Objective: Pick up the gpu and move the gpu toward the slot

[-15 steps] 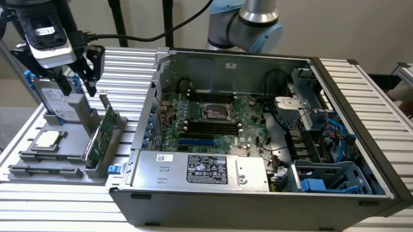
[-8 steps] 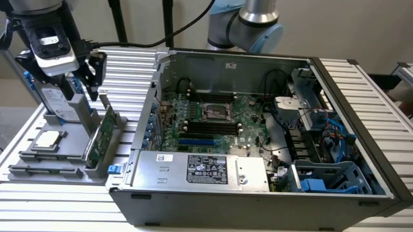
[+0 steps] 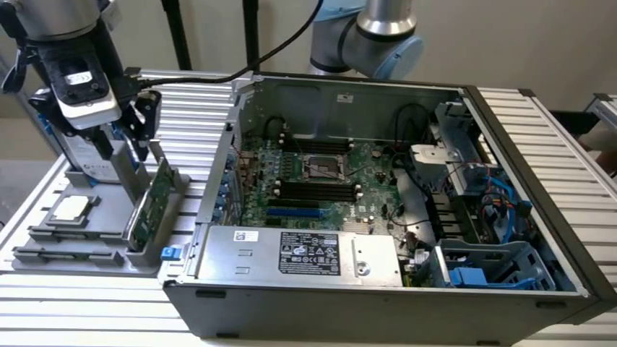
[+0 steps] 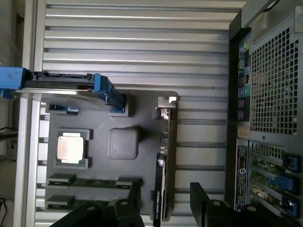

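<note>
One gpu (image 3: 154, 195) upright in holder (image 3: 97, 256); one end effector (image 4: 166, 187) spread wide over it; one chip (image 4: 71, 146) nearby.

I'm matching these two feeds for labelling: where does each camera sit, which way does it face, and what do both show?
Exterior view: raised off the arm, looking down over the open computer case and the grey holder at the exterior view's left; the arm and claw show above the holder.
Wrist view: on the wrist, facing down onto the holder; the open claw has fingers either side of the gpu.
Shared: holder, gpu, square chip, computer case.
</note>
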`<state>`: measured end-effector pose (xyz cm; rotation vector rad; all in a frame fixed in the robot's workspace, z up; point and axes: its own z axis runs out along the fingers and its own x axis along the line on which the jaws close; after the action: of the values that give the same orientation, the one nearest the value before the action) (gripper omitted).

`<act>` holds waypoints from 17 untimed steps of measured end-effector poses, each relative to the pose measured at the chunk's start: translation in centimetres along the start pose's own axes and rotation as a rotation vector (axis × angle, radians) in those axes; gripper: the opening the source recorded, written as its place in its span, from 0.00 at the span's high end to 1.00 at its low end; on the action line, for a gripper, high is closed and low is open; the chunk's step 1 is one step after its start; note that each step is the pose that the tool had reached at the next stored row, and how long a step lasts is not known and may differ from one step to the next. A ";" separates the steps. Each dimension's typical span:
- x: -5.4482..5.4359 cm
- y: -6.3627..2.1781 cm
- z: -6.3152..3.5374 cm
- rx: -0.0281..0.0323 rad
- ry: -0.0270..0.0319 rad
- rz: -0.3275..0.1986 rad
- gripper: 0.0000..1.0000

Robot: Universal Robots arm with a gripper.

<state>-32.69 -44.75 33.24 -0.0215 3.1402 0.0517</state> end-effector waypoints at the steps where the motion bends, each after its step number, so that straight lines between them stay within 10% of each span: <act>1: 0.0 -0.10 0.17 0.0000 -0.0004 0.002 0.46; 17: 0.1 -0.90 3.05 0.0002 -0.0140 0.010 0.46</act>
<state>-32.73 -45.55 30.16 -0.0051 3.1265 0.0513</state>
